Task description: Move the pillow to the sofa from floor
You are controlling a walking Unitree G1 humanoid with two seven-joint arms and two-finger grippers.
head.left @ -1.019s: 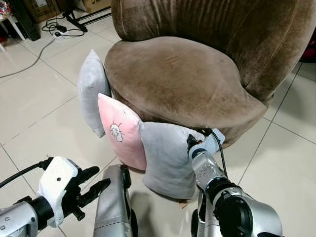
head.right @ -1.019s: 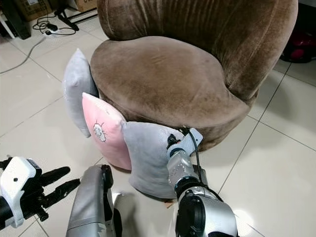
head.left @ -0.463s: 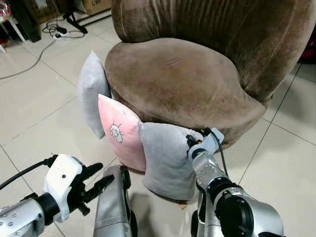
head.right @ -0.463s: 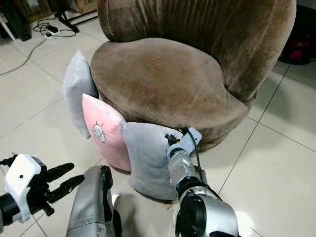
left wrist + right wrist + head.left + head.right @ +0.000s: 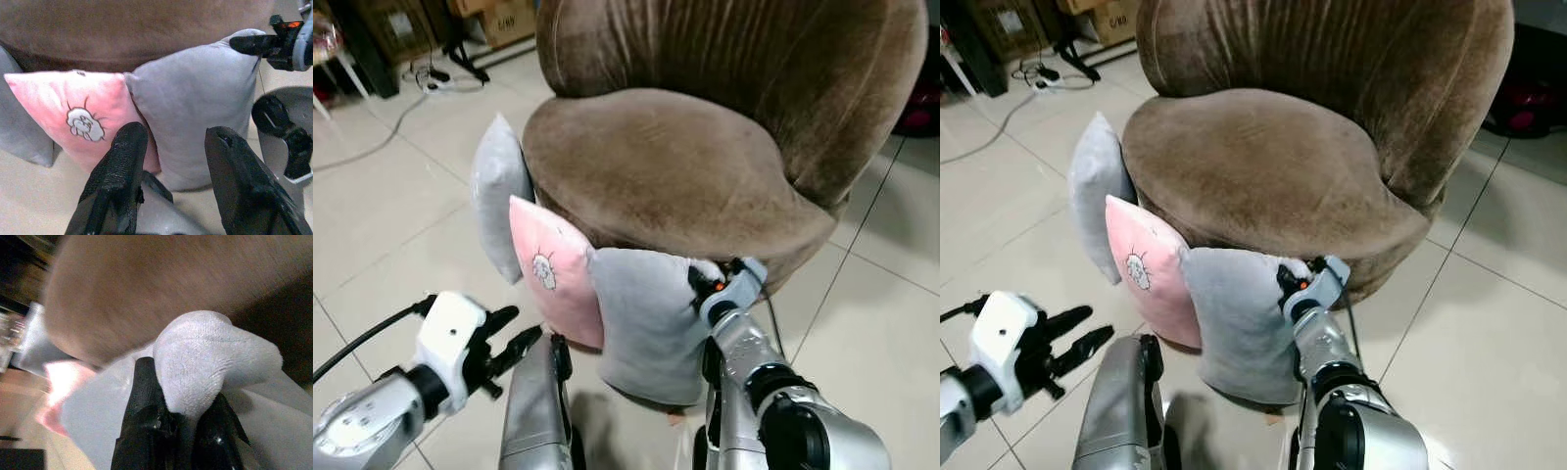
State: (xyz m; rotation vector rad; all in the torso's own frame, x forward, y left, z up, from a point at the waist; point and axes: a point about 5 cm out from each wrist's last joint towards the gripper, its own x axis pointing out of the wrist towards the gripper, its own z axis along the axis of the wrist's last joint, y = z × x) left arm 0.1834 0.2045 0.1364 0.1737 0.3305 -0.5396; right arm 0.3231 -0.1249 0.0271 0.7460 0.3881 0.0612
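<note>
Three pillows stand on the tiled floor [image 5: 391, 225], leaning against the front of the brown sofa [image 5: 675, 166]: a grey pillow [image 5: 499, 191] at about 10 o'clock of the seat, a pink pillow [image 5: 553, 269] with a small drawing beside it, and a second grey one, the front grey pillow [image 5: 646, 318], at about 6 o'clock. The right hand [image 5: 178, 413] has its two black fingers pinched on the top corner of the front grey pillow. The left hand [image 5: 509, 338] hovers low at 8 o'clock, fingers spread apart, holding nothing.
</note>
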